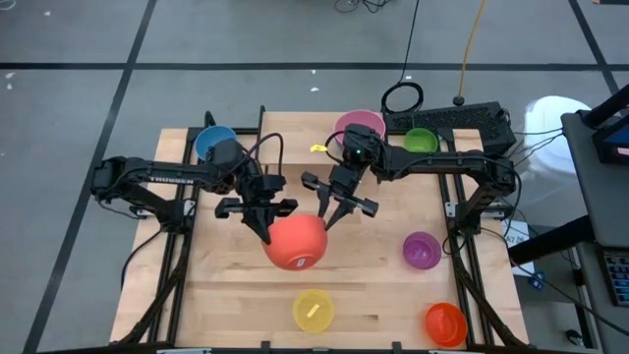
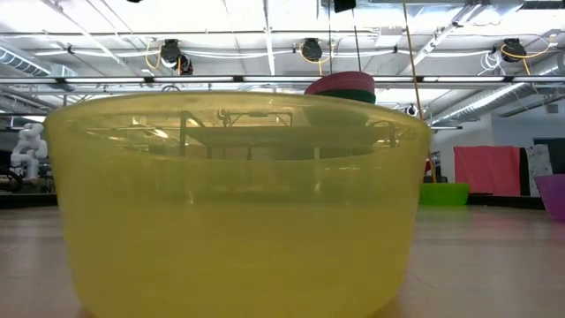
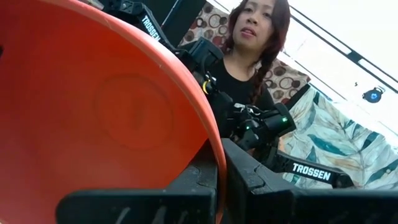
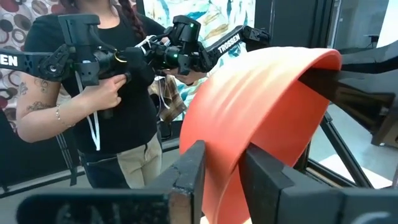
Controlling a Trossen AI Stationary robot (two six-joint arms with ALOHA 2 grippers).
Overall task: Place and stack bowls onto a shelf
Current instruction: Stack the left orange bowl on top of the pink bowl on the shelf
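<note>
High view: seven bowls counted, red bowl (image 1: 295, 243) at centre, clenched by left gripper (image 1: 263, 228); right gripper (image 1: 330, 217) straddles its rim, grip unclear. Low view: yellow bowl (image 2: 234, 203) hides much of the table. Wrist views: person (image 4: 93, 93) behind.

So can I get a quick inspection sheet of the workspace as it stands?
Surface: light-wood table, bare between the bowls.
Job's things: red bowl lifted at centre; blue bowl, green bowl, purple bowl, orange bowl and yellow bowl sit singly; pink bowl sits on a darker bowl. Shelf not clearly made out.
Clutter: black device at the far edge.
Grippers: left gripper, jaws shut on the red bowl's rim; right gripper at its other side.
Cables: black coil, yellow cable.
Surroundings: person standing beyond the table.
</note>
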